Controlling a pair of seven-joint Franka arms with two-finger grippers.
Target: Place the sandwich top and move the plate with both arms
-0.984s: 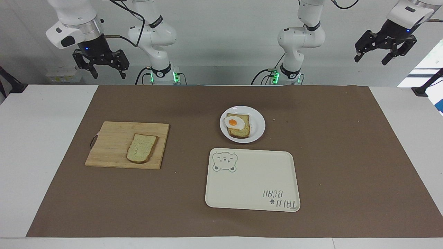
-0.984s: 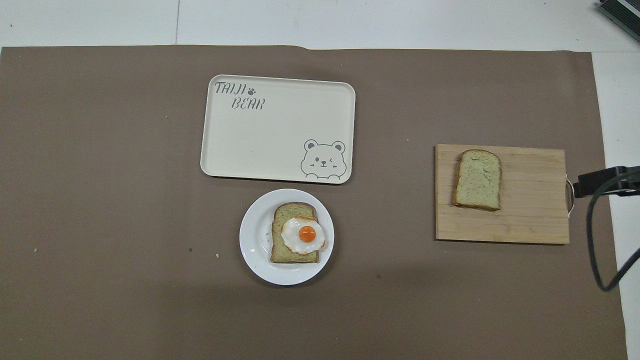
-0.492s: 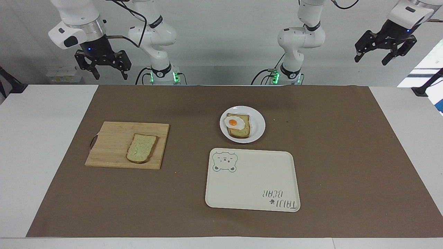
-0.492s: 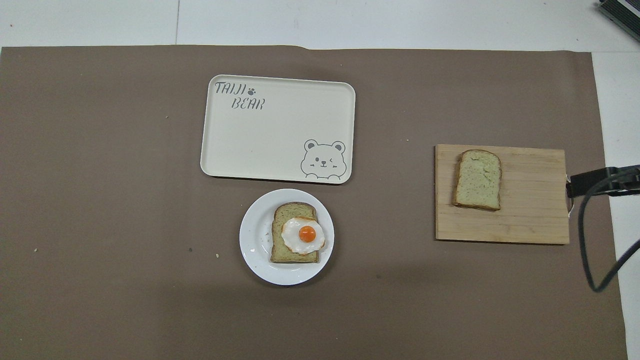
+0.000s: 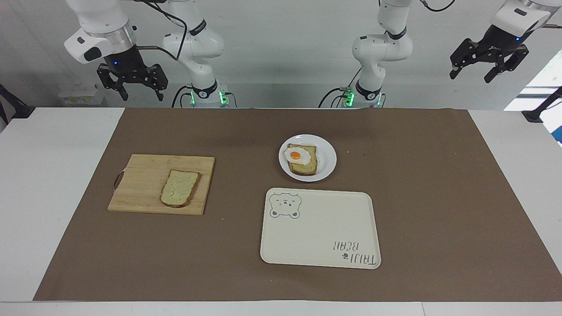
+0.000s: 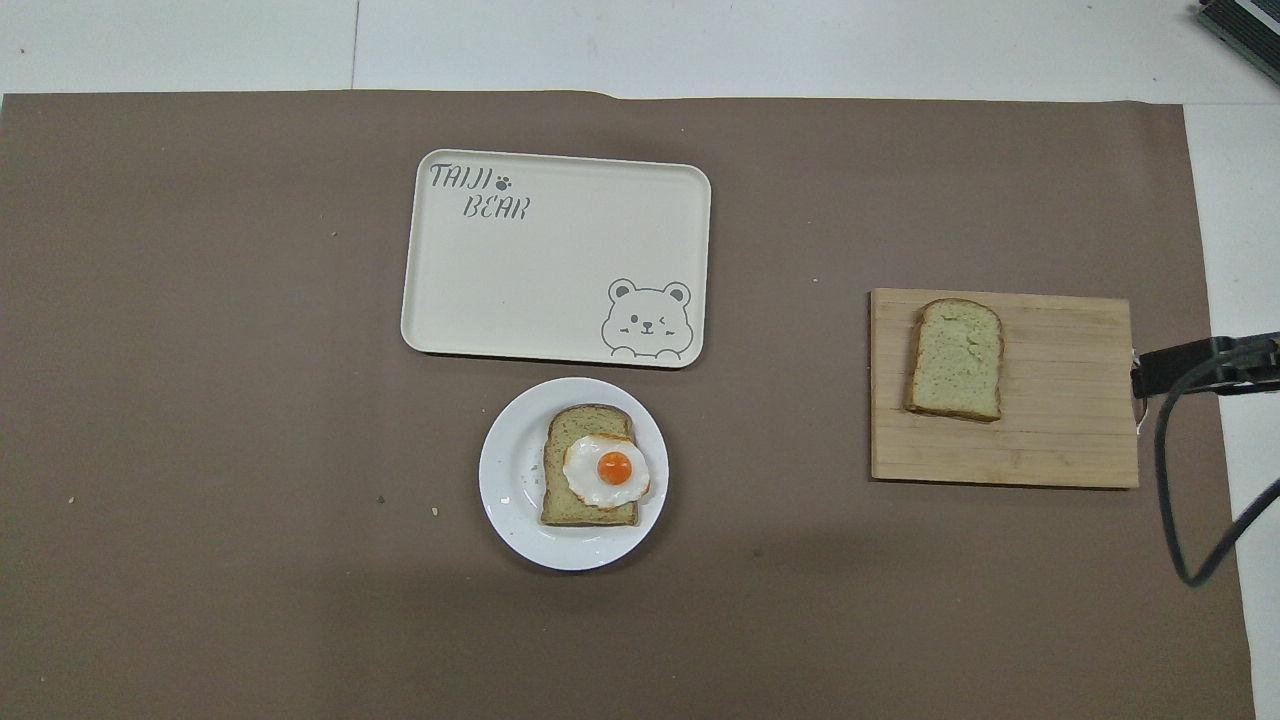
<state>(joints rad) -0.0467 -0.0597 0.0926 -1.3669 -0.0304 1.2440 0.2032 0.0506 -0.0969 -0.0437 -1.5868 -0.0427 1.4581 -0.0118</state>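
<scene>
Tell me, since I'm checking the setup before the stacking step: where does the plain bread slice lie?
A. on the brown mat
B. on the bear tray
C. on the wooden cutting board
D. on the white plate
C: the plain bread slice lies flat on the wooden cutting board, toward the right arm's end of the table.

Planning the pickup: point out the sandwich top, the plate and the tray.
sandwich top (image 6: 955, 358), overhead view, middle of the crumb.
plate (image 6: 510, 470), overhead view, bare rim.
tray (image 6: 540, 270), overhead view, bare floor.
</scene>
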